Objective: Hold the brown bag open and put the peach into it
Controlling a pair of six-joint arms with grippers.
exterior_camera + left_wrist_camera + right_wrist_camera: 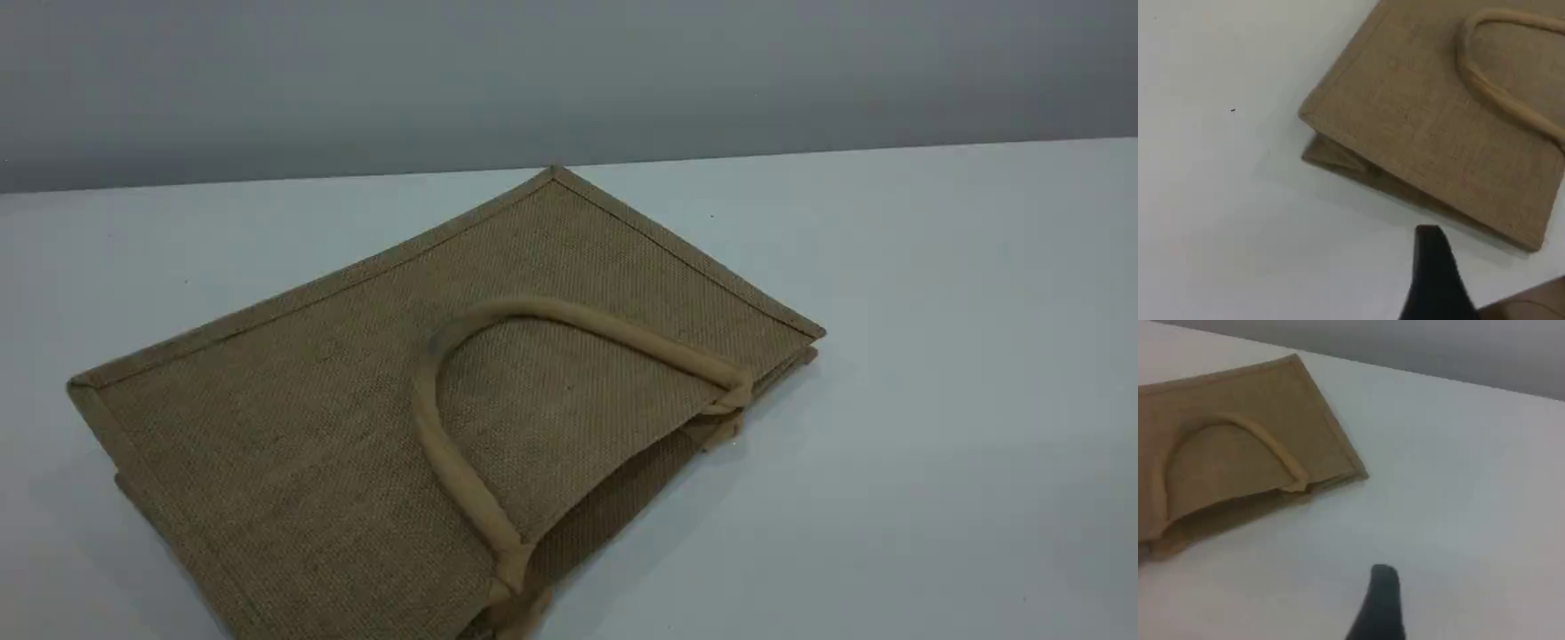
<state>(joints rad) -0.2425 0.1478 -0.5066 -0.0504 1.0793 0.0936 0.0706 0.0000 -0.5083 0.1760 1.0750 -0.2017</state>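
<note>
The brown bag [311,418] lies flat on the white table, one corner pointing to the far side. Its upper beige loop handle [533,311] rests folded back on the top panel. The mouth edge [622,498] faces front right and gapes only a little. The peach is out of view. Neither arm appears in the scene view. In the left wrist view one dark fingertip [1435,267] hangs over bare table just short of a bag [1425,120] corner. The right wrist view has a dark fingertip [1381,600] above bare table, well clear of the bag [1271,393]. Nothing sits at either tip.
The white table [933,356] stretches wide to the right of the bag and ends at a grey wall [569,80] behind. A tan-brown patch [1531,303] shows at the left wrist view's bottom right corner; what it is cannot be told.
</note>
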